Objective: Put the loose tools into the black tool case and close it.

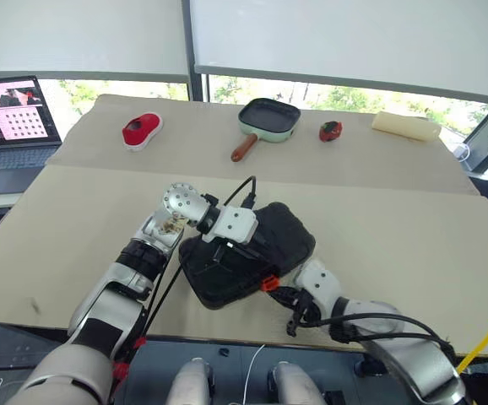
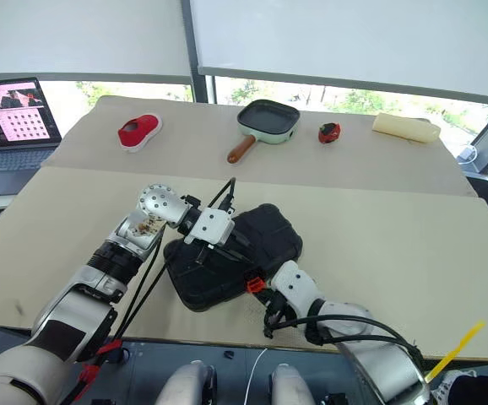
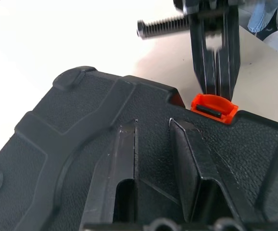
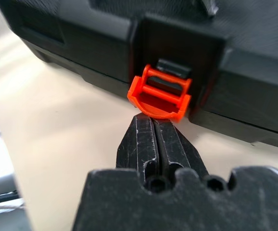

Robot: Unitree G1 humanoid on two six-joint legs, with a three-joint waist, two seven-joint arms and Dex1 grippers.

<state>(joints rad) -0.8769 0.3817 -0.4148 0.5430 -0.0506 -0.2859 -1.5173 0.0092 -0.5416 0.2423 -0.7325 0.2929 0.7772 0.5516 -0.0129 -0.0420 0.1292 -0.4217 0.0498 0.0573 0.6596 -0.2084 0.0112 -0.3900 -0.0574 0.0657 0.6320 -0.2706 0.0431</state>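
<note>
Your right gripper (image 4: 154,126) has its two fingers pressed together, tips touching the lower lip of the orange latch (image 4: 160,94) on the near edge of the black tool case (image 1: 248,251). Your left gripper (image 3: 153,159) rests fingers-down on the lid, slightly parted and holding nothing, apparently pinning the case against the table (image 1: 396,236). The lid is already down, so the latch looks like the last thing to do. Keep the left pressure steady so the case cannot slide, and push the latch squarely from the middle of its lip, not a corner, until it seats flat. The case lies near the table's near edge; a green-rimmed pan (image 1: 269,120) sits well apart, far across.
</note>
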